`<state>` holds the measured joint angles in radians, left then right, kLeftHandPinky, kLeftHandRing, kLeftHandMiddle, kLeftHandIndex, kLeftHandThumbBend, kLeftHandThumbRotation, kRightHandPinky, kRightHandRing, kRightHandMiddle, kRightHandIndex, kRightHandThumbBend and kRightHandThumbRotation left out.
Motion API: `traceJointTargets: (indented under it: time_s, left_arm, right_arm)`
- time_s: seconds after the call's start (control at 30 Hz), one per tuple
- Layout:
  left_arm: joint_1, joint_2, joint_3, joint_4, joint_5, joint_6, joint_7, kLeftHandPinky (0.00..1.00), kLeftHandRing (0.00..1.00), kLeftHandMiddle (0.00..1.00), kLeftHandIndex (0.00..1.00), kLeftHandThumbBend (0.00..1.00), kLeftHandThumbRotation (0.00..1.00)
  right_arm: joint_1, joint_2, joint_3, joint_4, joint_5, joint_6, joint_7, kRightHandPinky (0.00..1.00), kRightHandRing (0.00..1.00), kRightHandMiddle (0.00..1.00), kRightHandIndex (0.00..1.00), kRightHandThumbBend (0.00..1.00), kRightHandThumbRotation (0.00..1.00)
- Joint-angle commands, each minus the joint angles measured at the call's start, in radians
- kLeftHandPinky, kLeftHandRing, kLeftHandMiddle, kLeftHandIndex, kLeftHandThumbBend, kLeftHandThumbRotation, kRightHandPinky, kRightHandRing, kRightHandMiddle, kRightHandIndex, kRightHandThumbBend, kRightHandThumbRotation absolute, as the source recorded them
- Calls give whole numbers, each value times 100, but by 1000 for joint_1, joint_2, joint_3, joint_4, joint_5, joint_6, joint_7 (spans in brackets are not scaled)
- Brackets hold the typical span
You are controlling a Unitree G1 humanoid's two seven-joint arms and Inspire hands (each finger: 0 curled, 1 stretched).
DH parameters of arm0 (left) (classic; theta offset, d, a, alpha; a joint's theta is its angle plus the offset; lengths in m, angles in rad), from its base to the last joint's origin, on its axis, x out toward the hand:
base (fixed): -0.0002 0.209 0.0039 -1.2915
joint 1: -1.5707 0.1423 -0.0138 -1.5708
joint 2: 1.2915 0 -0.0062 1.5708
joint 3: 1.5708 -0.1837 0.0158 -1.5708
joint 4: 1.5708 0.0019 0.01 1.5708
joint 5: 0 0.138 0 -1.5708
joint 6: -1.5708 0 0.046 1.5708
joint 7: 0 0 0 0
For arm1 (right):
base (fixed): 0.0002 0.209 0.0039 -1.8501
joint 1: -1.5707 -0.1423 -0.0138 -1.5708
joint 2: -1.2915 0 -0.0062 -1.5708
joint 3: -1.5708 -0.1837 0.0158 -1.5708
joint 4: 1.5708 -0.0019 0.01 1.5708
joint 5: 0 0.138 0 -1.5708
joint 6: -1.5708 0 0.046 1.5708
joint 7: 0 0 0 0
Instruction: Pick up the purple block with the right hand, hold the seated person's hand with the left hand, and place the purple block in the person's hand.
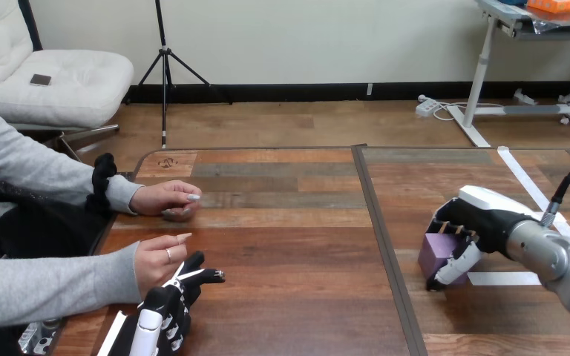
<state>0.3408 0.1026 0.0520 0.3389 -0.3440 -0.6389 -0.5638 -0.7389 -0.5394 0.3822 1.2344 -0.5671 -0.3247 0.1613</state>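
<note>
Wooden planks in brown and reddish stripes make up the table (289, 245). One dark strip (375, 215) runs from front to back and cuts the top in two parts. Some white tape (523, 178) is stuck on the right part.

Over on that right part, the fingers (449, 224) of the right hand (479, 216) are bent down over the top of the purple block (435, 254). The thumb (462, 265) is beside the block, but the hand is still closing and the block is not pinched yet. I cannot tell if the block sits on the wood or is a tiny bit above it. Behind the hand, the silver arm (553, 252) goes off toward the right edge.

On the left part, at the front, the fingers (206, 277) of the left hand (165, 310) are stretched out, not curled. They poke out just under the person's near hand (156, 261) and seem to touch it. They are not wrapped round it.

The person's near hand hangs a little over the table with its fingers loose. The person's far hand (165, 199) rests on the wood farther back. The purple block is well apart from both of the person's hands.
</note>
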Motion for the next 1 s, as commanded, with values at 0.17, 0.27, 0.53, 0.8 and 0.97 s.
traceJointTargets:
  time_s: [0.17,0.27,0.53,0.8,0.97]
  left_arm:
    - [-18,-19,-5,-53,-10,-9,-1,100,100,96,69,64,100]
    - [-21,-20,-4,-50,-13,-13,-5,100,100,96,69,64,100]
    - [-24,-24,-2,-38,-8,-26,-2,100,100,96,69,63,100]
    - [-25,-26,-2,-37,-15,-27,-7,100,100,96,69,62,100]
    - [-20,-19,-3,-47,-7,-22,-4,100,100,96,69,61,100]
  right_arm:
    - [-4,38,11,3,-8,-16,-66,40,45,51,49,74,0]
    - [-4,37,13,2,-13,-19,-76,37,43,49,48,73,0]
    - [-5,36,2,-4,-5,-29,-86,35,42,48,47,70,0]
    - [-2,25,-9,-16,0,-64,-120,40,46,50,47,71,0]
    - [-2,15,-32,-32,26,-89,-117,43,48,51,47,71,0]
